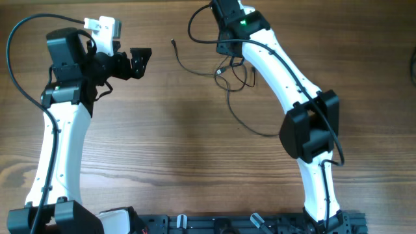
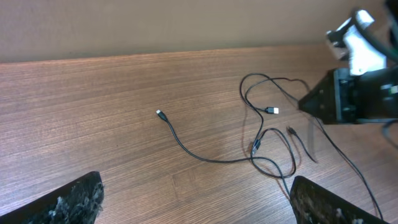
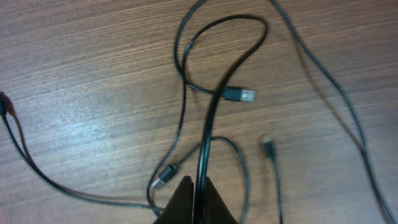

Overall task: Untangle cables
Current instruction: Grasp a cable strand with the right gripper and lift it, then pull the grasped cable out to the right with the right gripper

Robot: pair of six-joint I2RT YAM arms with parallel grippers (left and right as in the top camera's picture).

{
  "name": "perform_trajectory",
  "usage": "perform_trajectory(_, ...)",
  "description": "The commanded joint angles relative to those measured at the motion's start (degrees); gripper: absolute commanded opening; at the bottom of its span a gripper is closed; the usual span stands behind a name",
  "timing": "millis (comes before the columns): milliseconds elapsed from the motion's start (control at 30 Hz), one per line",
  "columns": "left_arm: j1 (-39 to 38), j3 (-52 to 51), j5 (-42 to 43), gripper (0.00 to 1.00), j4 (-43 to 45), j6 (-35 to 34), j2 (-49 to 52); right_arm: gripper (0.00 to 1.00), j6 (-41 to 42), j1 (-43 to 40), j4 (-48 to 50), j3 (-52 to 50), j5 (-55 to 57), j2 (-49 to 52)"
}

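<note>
We are pinching one strand of the cables (image 3: 208,124) in the right gripper (image 3: 196,199), the strand running up the frame, while the farther left gripper (image 2: 196,186) is standing wide.

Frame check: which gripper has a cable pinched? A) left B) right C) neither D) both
B: in the right wrist view the right gripper is closed on a black cable, while the left gripper hangs open with nothing between its fingers.
</note>
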Motion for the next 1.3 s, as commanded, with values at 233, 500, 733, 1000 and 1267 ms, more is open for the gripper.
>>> perform_trajectory(233,0.4,0.8,1.1,0.97,0.0,0.3,0.3,0.43,1.7,-0.1,7.1,0.0,-5.4,9.7)
perform_trajectory(500,0.4,0.8,1.1,0.98,0.0,0.3,0.3,0.45,4.0,-0.1,8.3,-0.1,-4.2,13.6)
perform_trajectory(733,0.4,0.8,1.1,0.97,0.0,0.3,0.3,0.20,4.1,-0.2,8.5,-0.6,-3.6,13.8)
perform_trajectory(1000,0.4,0.8,1.1,0.98,0.0,0.3,0.3,0.05,1.5,-0.2,3.1,-0.1,-4.0,10.0)
perform_trajectory(1267,0.4,0.8,1.2,0.98,0.0,0.3,0.3,0.04,-3.8,-0.5,1.1,-0.1,-4.0,-3.3)
